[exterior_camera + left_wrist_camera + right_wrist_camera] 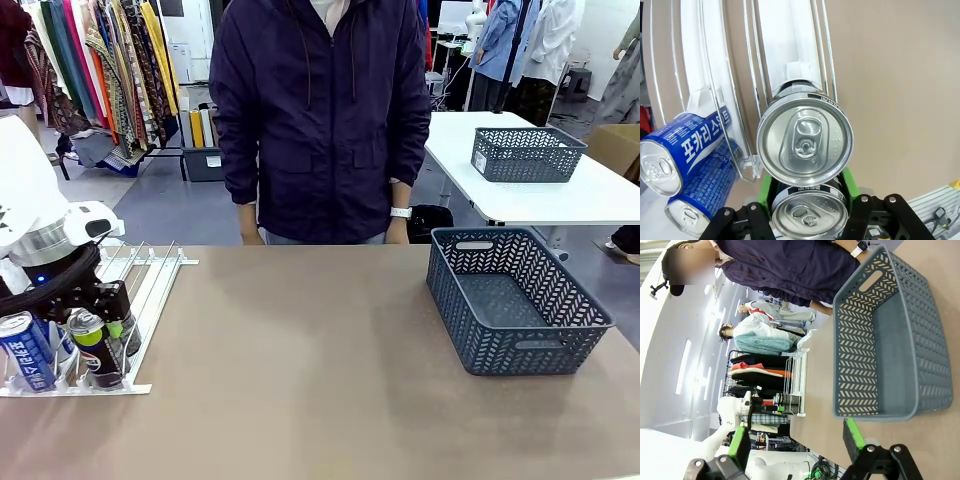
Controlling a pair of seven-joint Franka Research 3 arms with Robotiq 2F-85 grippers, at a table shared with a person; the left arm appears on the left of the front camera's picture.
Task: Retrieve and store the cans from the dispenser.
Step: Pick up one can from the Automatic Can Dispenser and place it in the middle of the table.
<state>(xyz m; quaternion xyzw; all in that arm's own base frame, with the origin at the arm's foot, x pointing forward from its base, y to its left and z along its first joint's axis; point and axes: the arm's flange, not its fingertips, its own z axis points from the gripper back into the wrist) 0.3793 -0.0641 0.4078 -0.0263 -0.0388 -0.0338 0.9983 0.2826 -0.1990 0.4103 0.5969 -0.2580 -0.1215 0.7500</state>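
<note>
Left hand [806, 182]: I read it as gripping the front black can [810, 216], with the green pads against both of its sides.
Right hand [796, 437]: fingers spread wide with nothing between them, above the surface [300, 370] near the basket [520, 355].
Task's thing: the gripped can sits at the front lip of the dispenser [785, 45], not yet lifted out.
Risk 1: the second black can [805, 145], at 12 o'clock of the gripped one, overlaps its top. I expect a straight lift to drag or tip it.
Risk 2: the pusher block [800, 70] behind that can may shove it over the low lip once the lane is free.
Risk 3: the blue-and-white cans [687, 150] at 9 o'clock are tilted, so a sideways swing could knock them.
Risk 4: the basket lies well apart at 3 o'clock, and a weak grip could slip on the way there.
</note>
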